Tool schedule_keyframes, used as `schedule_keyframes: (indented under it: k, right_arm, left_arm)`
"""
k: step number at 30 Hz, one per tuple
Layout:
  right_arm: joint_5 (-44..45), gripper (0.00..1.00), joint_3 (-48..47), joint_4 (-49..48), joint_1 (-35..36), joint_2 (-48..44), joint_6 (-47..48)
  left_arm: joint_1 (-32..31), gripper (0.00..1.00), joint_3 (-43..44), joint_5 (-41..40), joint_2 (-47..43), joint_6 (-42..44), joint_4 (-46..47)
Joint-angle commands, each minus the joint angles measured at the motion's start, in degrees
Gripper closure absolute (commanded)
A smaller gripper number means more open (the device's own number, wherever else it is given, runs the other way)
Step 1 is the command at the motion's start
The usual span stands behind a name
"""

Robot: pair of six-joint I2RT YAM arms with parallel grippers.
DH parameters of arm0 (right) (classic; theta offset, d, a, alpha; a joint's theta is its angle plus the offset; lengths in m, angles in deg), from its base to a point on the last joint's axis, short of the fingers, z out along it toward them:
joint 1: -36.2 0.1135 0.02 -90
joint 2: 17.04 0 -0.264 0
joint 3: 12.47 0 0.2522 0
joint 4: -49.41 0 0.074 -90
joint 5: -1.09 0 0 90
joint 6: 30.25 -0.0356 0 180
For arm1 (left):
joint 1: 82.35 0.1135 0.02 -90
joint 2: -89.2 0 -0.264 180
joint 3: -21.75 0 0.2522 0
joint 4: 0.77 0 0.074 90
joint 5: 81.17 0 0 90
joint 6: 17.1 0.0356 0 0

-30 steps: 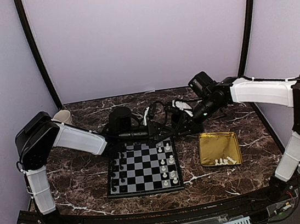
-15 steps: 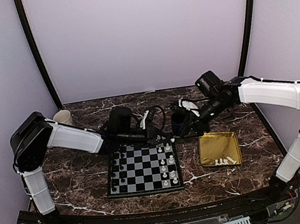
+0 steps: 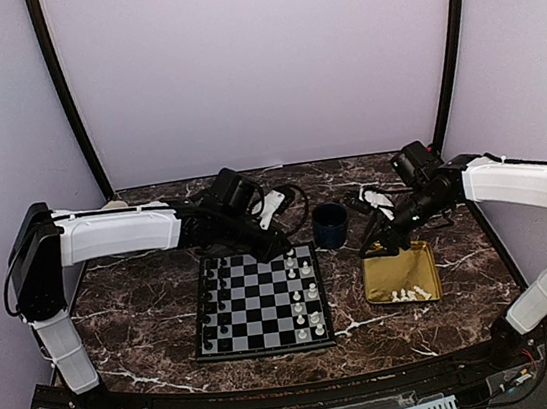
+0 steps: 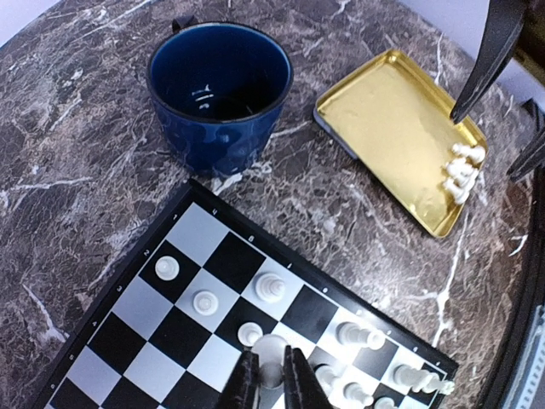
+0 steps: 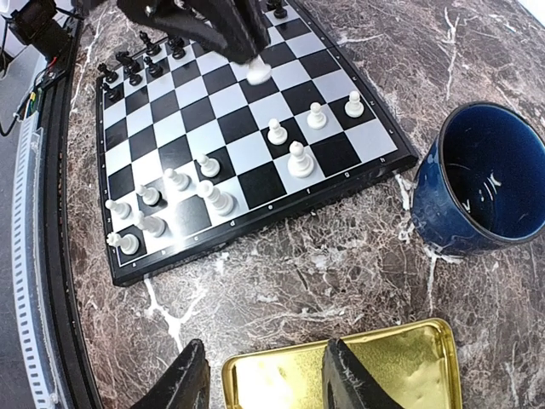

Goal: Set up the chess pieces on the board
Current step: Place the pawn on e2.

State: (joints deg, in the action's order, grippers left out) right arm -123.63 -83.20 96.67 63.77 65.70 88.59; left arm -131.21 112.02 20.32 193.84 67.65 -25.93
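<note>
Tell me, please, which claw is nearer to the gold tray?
Right. The right claw hangs open over the gold tray; the left claw is over the board, gripping a chess piece.

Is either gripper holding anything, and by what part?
The left gripper pinches a white chess piece by its sides, one end poking past the fingertips. The right gripper is open and empty.

table (image 4: 77,179): polished marble-look | tray (image 5: 400,366): shiny gold metal | mug (image 4: 217,141): glossy blue glaze | chess pieces (image 4: 271,285): smooth cream plastic
</note>
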Motion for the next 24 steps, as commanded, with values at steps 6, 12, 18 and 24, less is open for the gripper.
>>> schedule_keyframes:
  k: [6,12,18,24]
  right_arm:
    - [0.18,0.54,0.34,-1.35,-0.41,1.09,0.75]
    - [-0.20,0.54,0.24,-0.77,-0.39,1.87,1.50]
    - [-0.57,0.54,0.10,-0.10,-0.38,2.34,2.16]
    - [-0.44,0.54,0.19,0.03,-0.35,2.59,2.34]
  left_arm:
    - [-2.70,0.87,6.63,-3.03,5.57,9.30,-13.52]
    - [-3.94,0.87,10.07,-2.02,8.96,11.59,-18.27]
    - [-4.75,0.87,11.44,-3.38,10.87,11.50,-18.73]
    - [-4.92,0.87,12.05,-3.17,11.66,11.15,-18.31]
